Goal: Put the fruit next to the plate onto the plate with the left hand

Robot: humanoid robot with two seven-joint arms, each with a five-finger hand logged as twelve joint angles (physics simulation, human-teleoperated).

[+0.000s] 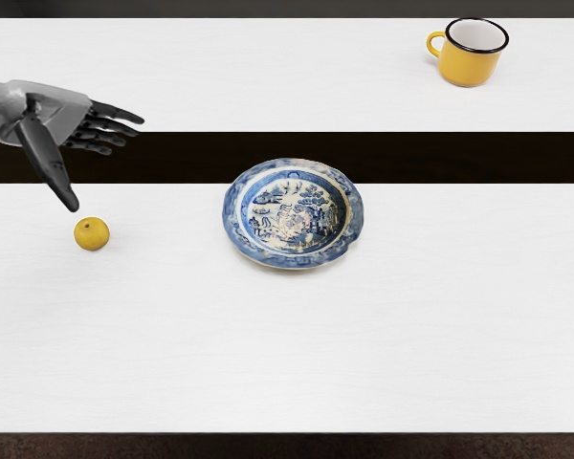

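Note:
A small yellow-orange fruit (92,233) lies on the white table, well to the left of the plate. The blue-and-white patterned plate (239,232) sits near the middle of the table with nothing on it. My left hand (94,153) comes in from the left edge and hovers above and slightly behind the fruit. Its fingers (115,122) are spread and pointing right, the thumb (53,163) angled down toward the fruit without touching it. The hand holds nothing. The right arm is out of sight.
A yellow mug (469,50) with a dark rim stands at the back right on the far white surface. A dark gap (411,158) runs across between the far surface and the near table.

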